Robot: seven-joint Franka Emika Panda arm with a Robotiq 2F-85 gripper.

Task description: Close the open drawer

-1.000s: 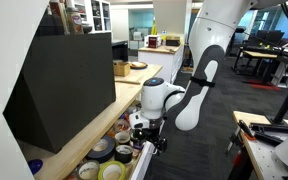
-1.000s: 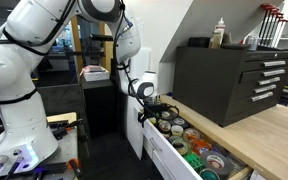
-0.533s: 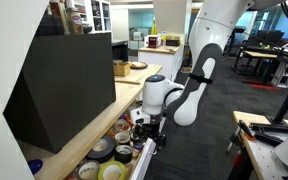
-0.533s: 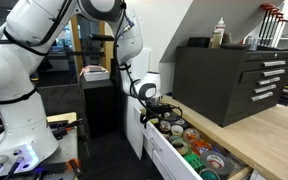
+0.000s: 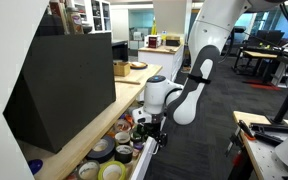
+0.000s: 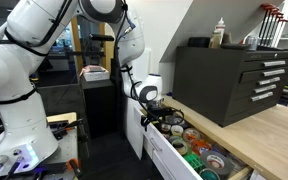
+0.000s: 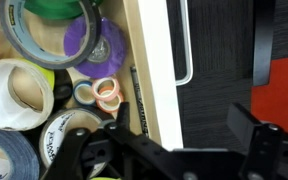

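— One arm only; where does its gripper [image 7: 168, 150] sit against the drawer [image 6: 162, 155]?
— Straddling the front panel [image 7: 162, 60]; in the wrist view one finger hangs over the tape rolls [image 7: 24, 95] inside, the other over the dark floor [image 7: 222, 70] outside, near the metal handle [image 7: 189, 45]; jaws spread wide, gripping nothing
— And the drawer itself?
— Pulled well out from under the wooden benchtop [image 6: 269, 125], below the black cabinet [image 6: 229, 75]; in both exterior views its rolls lie in plain sight
— Which way to push, then?
— I judge the panel's long axis runs along the bench edge; closing goes square to that, toward the bench; so the outer finger, on the floor side, is the one to bear on the panel's face; whether anything touches it yet I cannot tell
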